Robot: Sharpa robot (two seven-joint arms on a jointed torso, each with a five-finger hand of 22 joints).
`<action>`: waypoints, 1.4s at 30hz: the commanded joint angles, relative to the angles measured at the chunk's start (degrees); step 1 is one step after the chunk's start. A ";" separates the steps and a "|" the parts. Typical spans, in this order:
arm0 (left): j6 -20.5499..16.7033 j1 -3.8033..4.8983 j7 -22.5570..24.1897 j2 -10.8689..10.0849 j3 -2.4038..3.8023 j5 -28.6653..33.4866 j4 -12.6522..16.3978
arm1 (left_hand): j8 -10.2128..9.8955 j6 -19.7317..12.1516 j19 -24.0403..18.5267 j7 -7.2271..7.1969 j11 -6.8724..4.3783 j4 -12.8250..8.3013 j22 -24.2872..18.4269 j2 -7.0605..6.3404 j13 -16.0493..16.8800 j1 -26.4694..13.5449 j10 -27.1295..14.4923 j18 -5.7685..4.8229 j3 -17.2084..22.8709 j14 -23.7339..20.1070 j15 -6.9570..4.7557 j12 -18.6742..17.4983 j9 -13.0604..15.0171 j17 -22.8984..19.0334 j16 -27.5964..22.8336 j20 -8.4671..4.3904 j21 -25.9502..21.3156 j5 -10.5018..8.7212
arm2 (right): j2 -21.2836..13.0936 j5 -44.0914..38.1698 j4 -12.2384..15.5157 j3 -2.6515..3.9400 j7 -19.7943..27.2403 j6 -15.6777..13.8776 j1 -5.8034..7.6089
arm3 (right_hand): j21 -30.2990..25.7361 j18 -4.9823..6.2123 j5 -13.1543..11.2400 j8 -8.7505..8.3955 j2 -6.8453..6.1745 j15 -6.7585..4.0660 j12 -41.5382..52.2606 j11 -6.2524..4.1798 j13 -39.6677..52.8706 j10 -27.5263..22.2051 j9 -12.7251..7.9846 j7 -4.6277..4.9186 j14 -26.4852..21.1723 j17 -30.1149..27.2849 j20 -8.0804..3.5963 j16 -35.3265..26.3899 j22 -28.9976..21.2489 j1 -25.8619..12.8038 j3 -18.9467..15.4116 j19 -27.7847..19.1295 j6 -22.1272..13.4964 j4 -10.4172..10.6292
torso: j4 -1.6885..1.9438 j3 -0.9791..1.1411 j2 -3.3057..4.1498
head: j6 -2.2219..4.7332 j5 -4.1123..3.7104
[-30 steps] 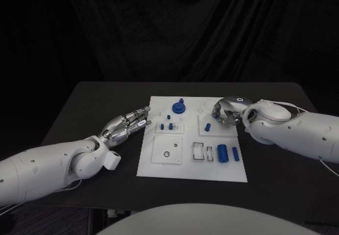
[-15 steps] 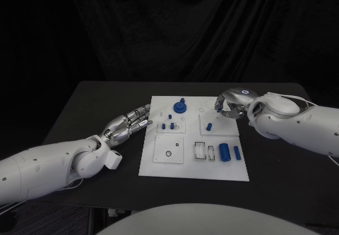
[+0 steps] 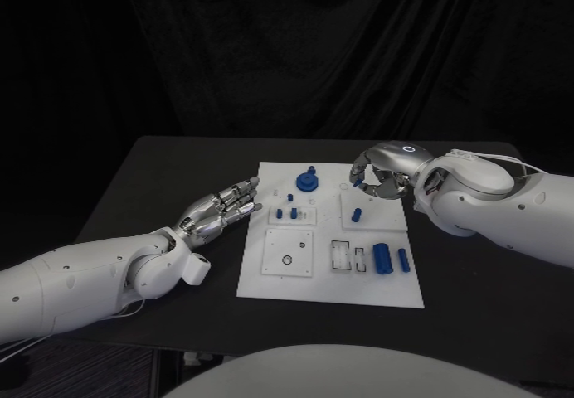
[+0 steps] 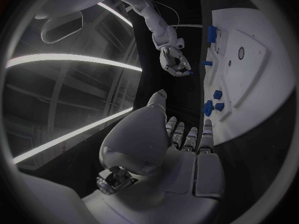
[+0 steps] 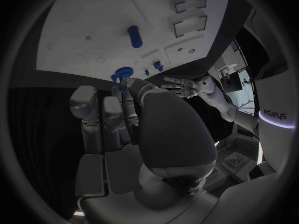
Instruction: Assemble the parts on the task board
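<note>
I've got the right hand [image 3: 381, 178] hovering over the far right corner of the task board [image 3: 271, 286], fingers curled in — they pinch a short blue peg. The left hand [image 3: 224, 207] rests beside the board's left edge, fingers stretched out flat and holding nothing. My guess is the next target is the holed plate at the board's near left, for the short blue peg [image 3: 357, 215] in the right hand. I'd come down straight, slowly — it's smooth, rounded plastic and could slip. The matte white board carries a knobbed blue piece [image 3: 308, 180] near its far edge and a thick blue cylinder [image 3: 381, 258] toward the right edge.
</note>
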 commanded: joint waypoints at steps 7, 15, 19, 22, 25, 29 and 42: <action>0.21 -0.20 5.34 0.19 0.05 0.38 -0.02 | -0.19 0.03 -0.69 0.89 -0.17 -0.26 -0.70 0.07 -0.08 -0.80 -0.16 0.62 0.05 -0.34 -0.45 -0.34 0.06 -0.13 -0.14 -0.24 -0.47 -0.02 | 1.62 -2.48 5.26 0.02 -1.17 2.02 -2.27 | 0.49 -0.89 -0.42 -0.04 -0.20 -0.09 -0.23 -0.79 -0.15 1.50 0.09 -0.12 0.75 0.25 -0.11 0.23 6.22 -0.64 -0.15 0.50 -0.43 0.12 | -0.01 0.04 0.02 | -0.01 0.71; -0.13 -0.28 5.83 0.44 0.05 0.38 0.01 | -0.32 -0.80 -1.97 1.01 -0.59 0.46 -3.12 -0.21 -0.13 -1.94 -0.34 0.11 -0.56 -0.53 -2.06 -0.58 -0.06 -0.20 -0.21 -2.35 -0.88 -0.60 | 5.36 -4.86 5.73 0.02 -1.68 4.10 -5.15 | 0.88 -0.96 -0.50 -0.35 -0.34 -0.10 -0.40 -0.78 -0.31 1.59 0.07 -0.07 1.08 0.59 -0.13 0.56 6.31 -0.68 -0.14 0.75 -0.90 0.10 | -0.07 0.03 0.00 | -0.01 1.16; -0.07 -0.30 5.77 0.49 0.05 0.38 -0.03 | -0.32 -0.78 -1.98 0.99 -0.58 0.47 -3.13 -0.21 -0.13 -1.95 -0.35 0.10 -0.57 -0.53 -2.10 -0.59 -0.05 -0.20 -0.21 -2.42 -0.88 -0.59 | 6.63 -5.62 5.19 0.02 -1.88 4.63 -6.04 | 0.75 -0.94 -0.57 -0.73 -0.44 -0.06 -0.59 -0.71 -0.46 1.58 -0.01 0.02 1.12 0.48 -0.12 0.54 6.27 -0.67 -0.06 0.75 -1.42 0.07 | -0.02 0.03 -0.01 | -0.01 1.42; 0.09 -0.33 5.66 0.54 0.05 0.38 -0.06 | -0.31 -0.74 -1.98 0.98 -0.56 0.47 -3.13 -0.21 -0.13 -1.95 -0.36 0.09 -0.57 -0.53 -2.09 -0.61 -0.05 -0.20 -0.21 -2.43 -0.88 -0.58 | 7.59 -6.42 4.54 0.02 -2.07 5.05 -6.65 | 0.78 -0.95 -0.60 -0.89 -0.47 -0.04 -0.69 -0.67 -0.53 1.58 -0.05 0.06 1.14 0.45 -0.11 0.54 6.27 -0.65 -0.01 0.78 -1.64 0.05 | -0.04 0.02 -0.04 | -0.01 1.68; 0.27 -0.36 5.54 0.64 0.05 0.38 -0.08 | -0.29 -0.62 -1.97 1.02 -0.55 0.47 -3.09 -0.16 -0.15 -1.93 -0.40 0.04 -0.54 -0.53 -2.03 -0.67 -0.03 -0.20 -0.21 -2.43 -0.87 -0.55 | 8.34 -7.16 3.92 0.02 -2.26 5.32 -7.14 | 0.78 -0.95 -0.61 -0.97 -0.49 -0.03 -0.74 -0.65 -0.57 1.57 -0.07 0.09 1.14 0.41 -0.11 0.52 6.27 -0.66 0.01 0.79 -1.73 0.04 | -0.01 0.04 -0.02 | -0.01 1.83; 0.59 -0.40 5.32 0.79 0.05 0.38 -0.14 | -0.25 -0.43 -1.97 1.24 -0.57 0.42 -3.11 -0.06 -0.15 -1.83 -0.42 -0.07 -0.46 -0.53 -1.86 -0.68 0.00 -0.20 -0.21 -2.35 -0.85 -0.44 | 9.06 -7.65 3.40 0.02 -2.36 5.32 -7.66 | 0.64 -0.93 -0.63 -1.03 -0.52 -0.01 -0.79 -0.63 -0.61 1.56 -0.09 0.11 1.09 0.28 -0.10 0.44 6.23 -0.67 0.01 0.74 -1.79 0.04 | -0.01 0.02 -0.01 | -0.01 1.83; 1.00 -0.61 4.96 0.94 0.05 0.38 -0.19 | -0.23 -0.39 -1.93 1.35 -0.65 0.34 -3.06 0.01 -0.17 -1.72 -0.51 -0.14 -0.37 -0.53 -1.71 -0.80 0.00 -0.20 -0.21 -2.22 -0.81 -0.38 | 10.77 -7.99 2.19 0.02 -2.47 6.20 -8.80 | 0.61 -0.94 -1.11 -1.22 -0.61 0.07 -1.04 -0.56 -0.79 1.58 -0.12 0.17 1.11 0.27 -0.04 0.47 6.22 -0.86 -0.03 0.75 -1.91 0.14 | -0.01 0.01 -0.02 | -0.01 2.03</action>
